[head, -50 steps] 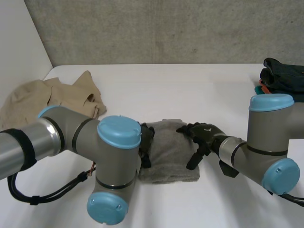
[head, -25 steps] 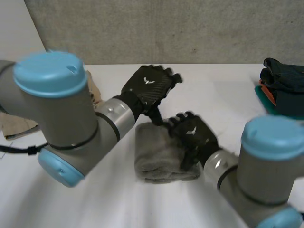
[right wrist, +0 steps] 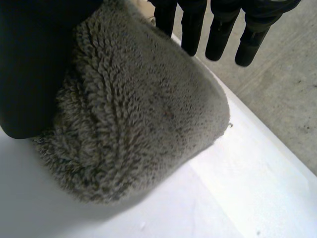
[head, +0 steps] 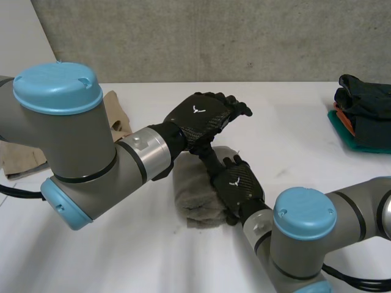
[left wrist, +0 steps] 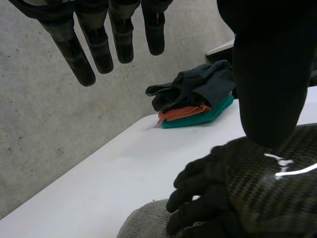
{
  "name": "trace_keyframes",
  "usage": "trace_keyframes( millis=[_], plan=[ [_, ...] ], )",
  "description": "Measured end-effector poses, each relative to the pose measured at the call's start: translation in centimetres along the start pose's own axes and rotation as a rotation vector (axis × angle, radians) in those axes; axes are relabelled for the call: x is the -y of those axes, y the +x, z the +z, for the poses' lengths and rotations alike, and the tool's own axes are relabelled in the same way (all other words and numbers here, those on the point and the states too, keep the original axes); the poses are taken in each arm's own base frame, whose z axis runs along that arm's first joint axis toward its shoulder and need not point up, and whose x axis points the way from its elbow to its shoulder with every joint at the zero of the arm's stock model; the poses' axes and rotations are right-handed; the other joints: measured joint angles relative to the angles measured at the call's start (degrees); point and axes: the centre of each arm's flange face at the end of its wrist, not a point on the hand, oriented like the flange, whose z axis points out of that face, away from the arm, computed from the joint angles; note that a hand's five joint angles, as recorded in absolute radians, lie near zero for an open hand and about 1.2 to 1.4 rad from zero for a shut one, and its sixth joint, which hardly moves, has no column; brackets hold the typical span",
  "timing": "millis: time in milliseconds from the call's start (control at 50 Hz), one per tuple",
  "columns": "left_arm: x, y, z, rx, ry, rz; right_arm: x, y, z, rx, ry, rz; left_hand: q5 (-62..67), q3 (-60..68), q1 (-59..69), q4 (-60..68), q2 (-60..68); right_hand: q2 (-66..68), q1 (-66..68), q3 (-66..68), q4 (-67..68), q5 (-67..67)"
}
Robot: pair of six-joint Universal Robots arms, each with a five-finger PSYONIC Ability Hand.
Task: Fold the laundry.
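- The grey terry-cloth towel [right wrist: 143,119] is lying folded into a thick, compact bundle near the middle of the white table [head: 293,140], in front of the robot.
- The right hand [head: 237,186] is palm-down at the bundle's right side. Its fingers [right wrist: 218,34] are reaching toward the far edge and its thumb is lying along one side. It looks relaxed and is pressing rather than gripping.
- The left hand [head: 204,119] is hovering above the table just behind the towel. Its fingers [left wrist: 96,42] are straight and spread, holding nothing.
- The step in hand appears to be finishing this towel by flattening the last fold.
- A crumpled beige garment [head: 116,110] is lying at the robot's left, not yet folded.
- A stack of folded dark, orange and teal clothes [left wrist: 195,96] is sitting well apart at the robot's right.
- Judged next move: the right hand should lift straight off so the fold is not dragged open. The bundle then probably needs setting aside by the stack, and the left hand is well placed to reach for the beige garment.
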Motion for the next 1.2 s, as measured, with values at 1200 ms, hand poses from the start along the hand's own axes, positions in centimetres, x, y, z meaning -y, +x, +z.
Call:
trace_keyframes(
  millis=[1200],
  plan=[
    [3.6,0.5,-2.0,0.01,0.087,0.037,-15.1,44.8,2.4,-0.458,0.413,0.215,0.0,0.0,0.0,0.0,0.0,48.3,42.1,49.0,51.1,47.4]
  ],
)
